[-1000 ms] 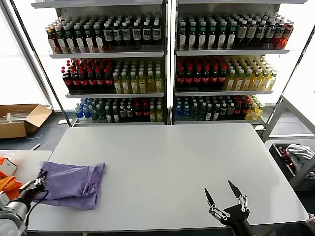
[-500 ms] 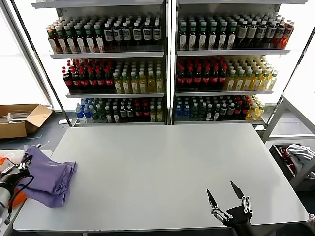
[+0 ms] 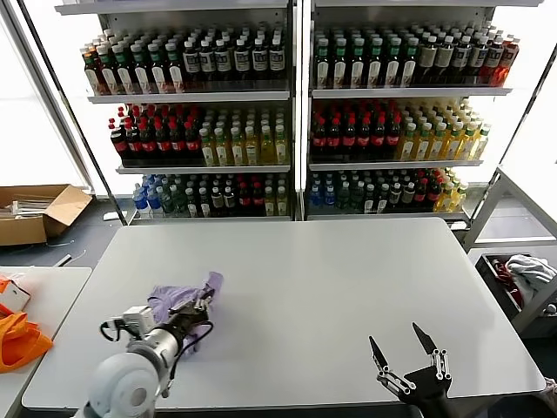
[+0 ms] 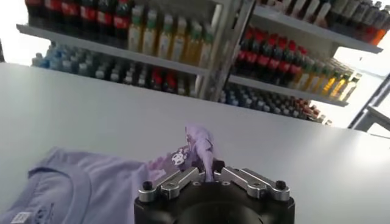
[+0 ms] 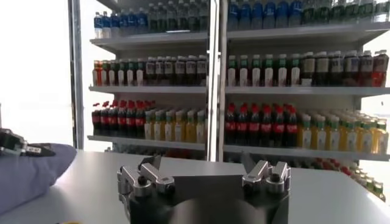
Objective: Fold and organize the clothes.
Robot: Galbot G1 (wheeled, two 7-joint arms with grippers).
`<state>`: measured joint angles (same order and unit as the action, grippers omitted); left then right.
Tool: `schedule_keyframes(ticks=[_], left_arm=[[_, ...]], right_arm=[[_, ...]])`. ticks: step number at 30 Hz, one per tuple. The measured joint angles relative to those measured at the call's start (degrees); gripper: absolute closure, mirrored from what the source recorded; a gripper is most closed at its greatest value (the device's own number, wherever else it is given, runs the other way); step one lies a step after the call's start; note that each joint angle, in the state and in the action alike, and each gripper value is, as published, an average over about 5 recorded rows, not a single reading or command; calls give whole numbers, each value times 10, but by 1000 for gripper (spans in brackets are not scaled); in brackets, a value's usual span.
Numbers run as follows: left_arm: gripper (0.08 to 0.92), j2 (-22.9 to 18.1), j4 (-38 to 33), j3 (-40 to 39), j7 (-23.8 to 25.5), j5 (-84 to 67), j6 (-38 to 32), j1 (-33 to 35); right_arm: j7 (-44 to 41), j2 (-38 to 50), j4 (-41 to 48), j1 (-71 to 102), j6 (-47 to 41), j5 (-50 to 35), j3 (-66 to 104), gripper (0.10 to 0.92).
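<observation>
A wide, flat white table [image 3: 331, 287] fills the middle. On its left part lies a crumpled light purple T-shirt of thin fabric [image 3: 178, 300]. The left gripper [image 3: 202, 305], at the end of a grey rounded arm, is closed on a fold of this T-shirt, and one corner of the cloth stands up above it. The right gripper [image 3: 405, 353] is at the near right edge of the table, well apart from the shirt, its two black fingers spread and pointing up. Behind the table stand metal shelves full of coloured drink bottles [image 3: 296, 122]. An orange fabric [image 3: 19, 340] lies on a smaller white side table [image 3: 43, 292] at the left. A brown cardboard box [image 3: 35, 213] sits on the floor behind it.
</observation>
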<state>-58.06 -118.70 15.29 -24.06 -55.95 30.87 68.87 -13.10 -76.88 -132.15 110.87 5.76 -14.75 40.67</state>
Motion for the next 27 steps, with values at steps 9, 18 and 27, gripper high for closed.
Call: schedule_keyframes(ticks=[9,18,27], left_arm=[[727,-77,78,-118,-14,22,-7,-88],[467,-86,51,-119,-17,-8,-25,-111],[218,-39,-6,-28,13,-2,-39,-83]], right_arm=[[14,11,3,-1,-27,-24,14,203],[58,29,28,-64,-108,-68,-24,203],[122,37,97,-206,-199,-122,-152,203]])
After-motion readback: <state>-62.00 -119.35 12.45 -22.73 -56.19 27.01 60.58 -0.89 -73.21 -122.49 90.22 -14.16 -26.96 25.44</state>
